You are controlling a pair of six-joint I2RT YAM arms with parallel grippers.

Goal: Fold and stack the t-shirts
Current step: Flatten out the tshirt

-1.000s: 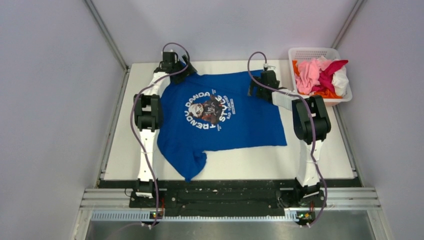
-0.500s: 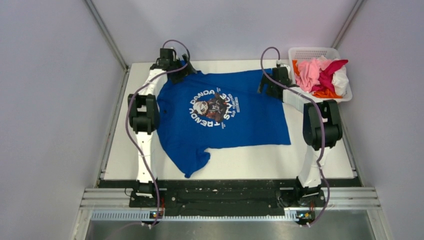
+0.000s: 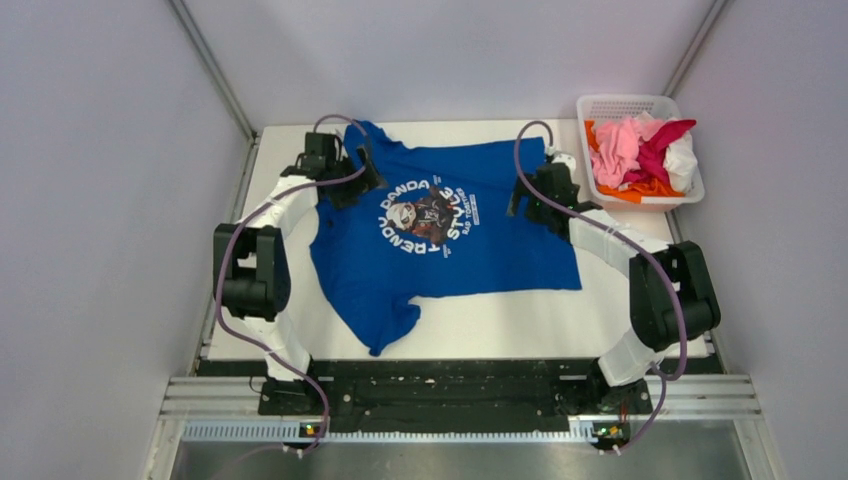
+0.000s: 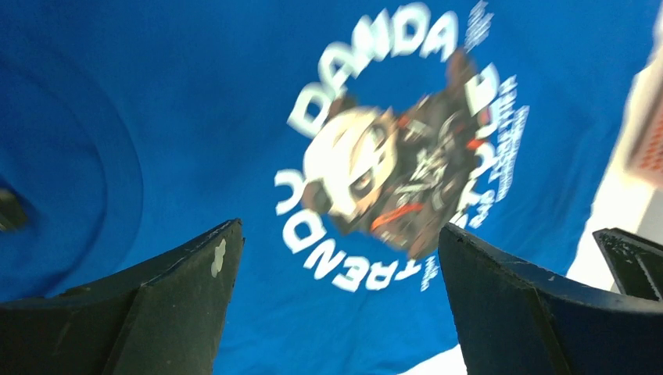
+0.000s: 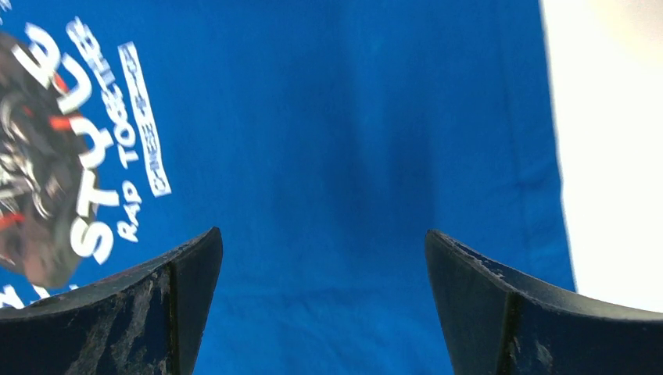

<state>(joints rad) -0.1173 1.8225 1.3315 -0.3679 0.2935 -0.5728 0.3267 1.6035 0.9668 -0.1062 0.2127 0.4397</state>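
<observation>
The royal blue t-shirt (image 3: 470, 250) lies spread flat on the white table (image 3: 640, 330), print side up, its round white-lettered cartoon print (image 3: 428, 217) in the middle. One sleeve points to the near edge, the other to the far left corner. My left gripper (image 3: 355, 180) is open and empty above the shirt's far left part; the left wrist view shows the print (image 4: 391, 164) between its fingers (image 4: 180, 305). My right gripper (image 3: 527, 200) is open and empty over the shirt's far right part (image 5: 336, 156). More shirts (image 3: 640, 150), pink, magenta, white and orange, fill the basket.
A white plastic mesh basket (image 3: 600, 107) stands at the table's far right corner. Grey walls close in the left, right and back. Bare table strips lie left, right and in front of the shirt.
</observation>
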